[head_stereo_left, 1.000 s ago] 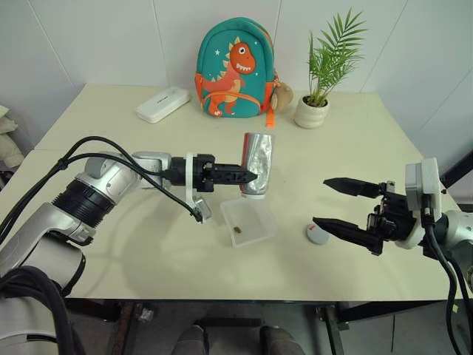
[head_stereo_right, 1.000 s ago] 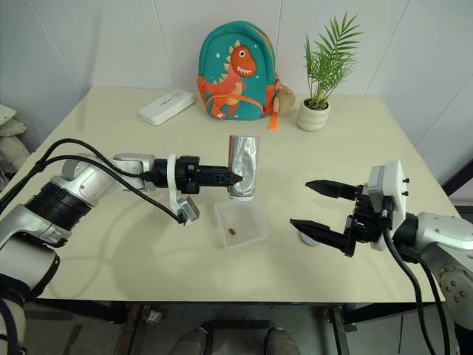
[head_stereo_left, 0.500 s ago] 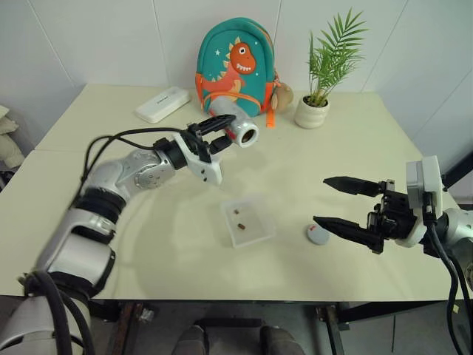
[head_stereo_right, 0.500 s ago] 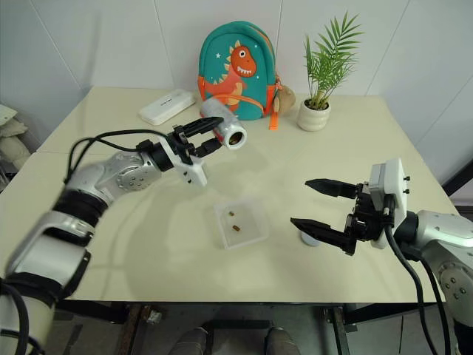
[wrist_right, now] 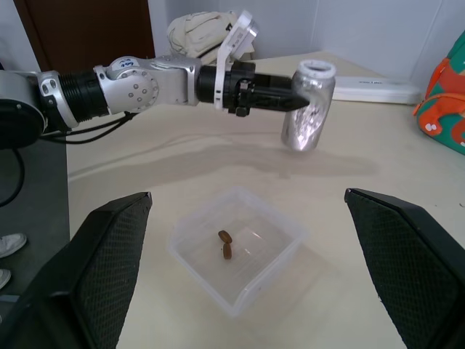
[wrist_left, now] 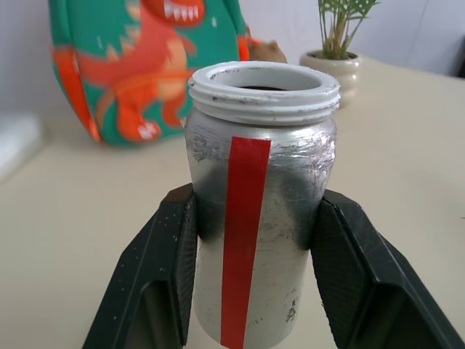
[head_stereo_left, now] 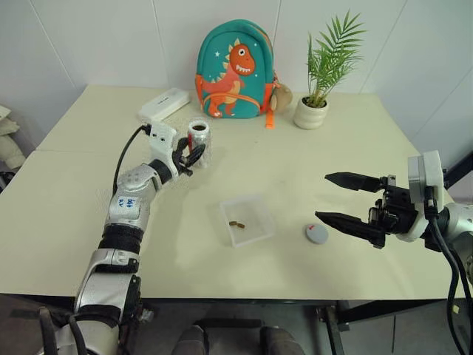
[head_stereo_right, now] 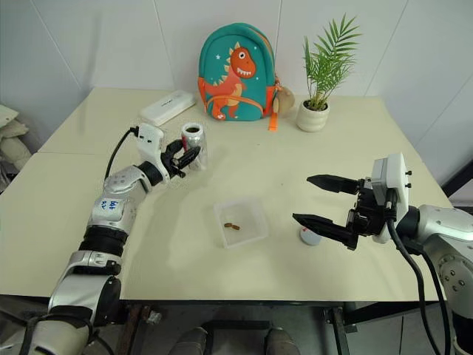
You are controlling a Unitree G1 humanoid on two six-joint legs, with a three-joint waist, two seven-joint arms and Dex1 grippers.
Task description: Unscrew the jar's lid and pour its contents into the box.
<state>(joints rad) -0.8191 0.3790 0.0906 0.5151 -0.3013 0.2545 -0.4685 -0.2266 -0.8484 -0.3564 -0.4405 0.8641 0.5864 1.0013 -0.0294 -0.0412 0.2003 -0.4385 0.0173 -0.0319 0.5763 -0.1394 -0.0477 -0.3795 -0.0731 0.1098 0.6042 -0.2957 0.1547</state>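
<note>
The silvery jar (wrist_left: pixel 258 218) with a red stripe is upright, mouth open and uncapped, at the table's left behind the box. My left gripper (head_stereo_left: pixel 194 154) is shut on the jar (head_stereo_left: pixel 198 142), one finger on each side. The jar's base is in the air, clear of the table. The clear square box (head_stereo_left: pixel 259 235) sits mid-table with two small brown pieces of the contents (head_stereo_left: pixel 236 223) inside. The grey lid (head_stereo_left: pixel 317 234) lies on the table right of the box. My right gripper (head_stereo_left: pixel 323 196) hangs open well above the lid, holding nothing.
A teal dinosaur backpack (head_stereo_left: pixel 235 66), a white plant pot (head_stereo_left: pixel 311 112) and a white rectangular case (head_stereo_left: pixel 163 103) stand along the far side of the table. The table's front edge (head_stereo_left: pixel 244 299) runs just below the box.
My left arm swung the jar from upside down over the box back and to the left, rolling it upright. A second brown piece now lies in the box. The right gripper stayed still.
</note>
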